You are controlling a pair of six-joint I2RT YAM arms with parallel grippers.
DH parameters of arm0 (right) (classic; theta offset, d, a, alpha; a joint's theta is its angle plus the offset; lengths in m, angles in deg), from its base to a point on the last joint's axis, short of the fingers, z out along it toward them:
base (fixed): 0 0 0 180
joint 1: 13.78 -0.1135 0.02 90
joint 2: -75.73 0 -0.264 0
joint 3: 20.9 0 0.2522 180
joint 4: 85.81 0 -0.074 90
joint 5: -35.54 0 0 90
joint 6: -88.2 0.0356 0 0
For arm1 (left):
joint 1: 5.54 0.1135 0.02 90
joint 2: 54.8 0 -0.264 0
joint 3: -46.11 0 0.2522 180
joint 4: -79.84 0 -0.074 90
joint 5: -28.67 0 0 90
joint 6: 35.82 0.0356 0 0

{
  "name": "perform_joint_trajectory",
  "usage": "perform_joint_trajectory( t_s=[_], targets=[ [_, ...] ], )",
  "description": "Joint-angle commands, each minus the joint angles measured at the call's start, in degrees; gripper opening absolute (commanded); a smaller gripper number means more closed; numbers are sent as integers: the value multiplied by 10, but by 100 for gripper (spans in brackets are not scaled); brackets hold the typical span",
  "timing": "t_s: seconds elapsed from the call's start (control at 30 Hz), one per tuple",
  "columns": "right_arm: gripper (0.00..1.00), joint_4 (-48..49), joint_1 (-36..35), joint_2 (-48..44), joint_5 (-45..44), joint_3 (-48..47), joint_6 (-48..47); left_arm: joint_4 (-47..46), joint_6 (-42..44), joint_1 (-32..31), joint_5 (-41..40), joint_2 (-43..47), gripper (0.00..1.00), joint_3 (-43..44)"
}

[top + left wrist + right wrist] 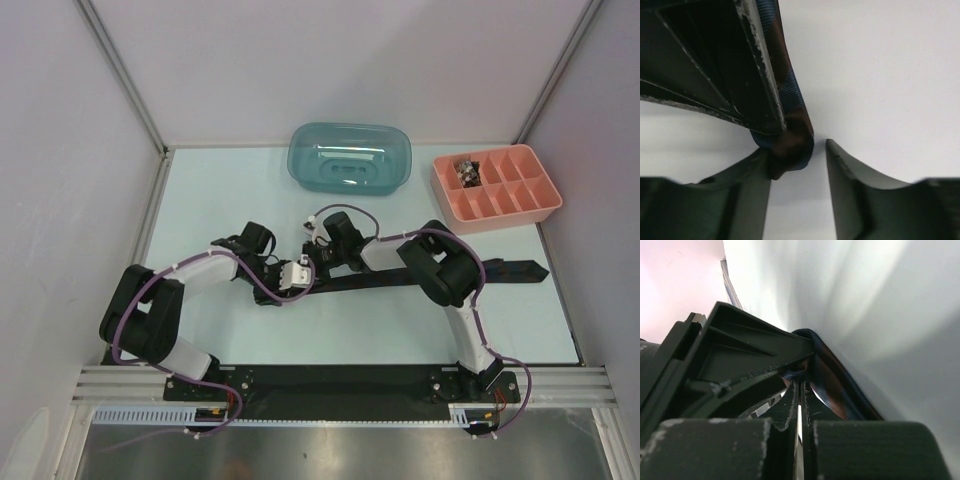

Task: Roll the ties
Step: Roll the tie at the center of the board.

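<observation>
So far, little is rolled. Our left claw (798,147) stands released, with the folded tip of the tie (792,150) resting against one finger (742,200). Just beside it, our right claw (799,385) is clenched, seemingly pinching that first fold. Further right, nearly the whole tie lies flat across the table (250,200). We judge the roll barely begun, with the winding all ahead.

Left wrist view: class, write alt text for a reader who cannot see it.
A bunched end of a blue-and-brown tie sits between the left gripper's open jaws, touching one finger and clear of the other. The dark right gripper reaches in from the upper left, apparently pinching the tie, over a white table.
</observation>
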Motion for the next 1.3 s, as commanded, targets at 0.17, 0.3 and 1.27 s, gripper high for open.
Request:
perform_joint_trajectory(
  t_s=[0.17, 0.3, 1.27],
  targets=[
    [0, -66, 14, -4, -43, -10, -49, 3, -13, 42, 38, 20, 72, 13],
    [0, -82, 17, -5, -57, -6, -53, -5, -32, 42, 35, 8, 77, 19],
    [0, -86, 27, 2, -75, -1, -36, 48, -88, -29, 63, -61, 31, 128]
  ],
)
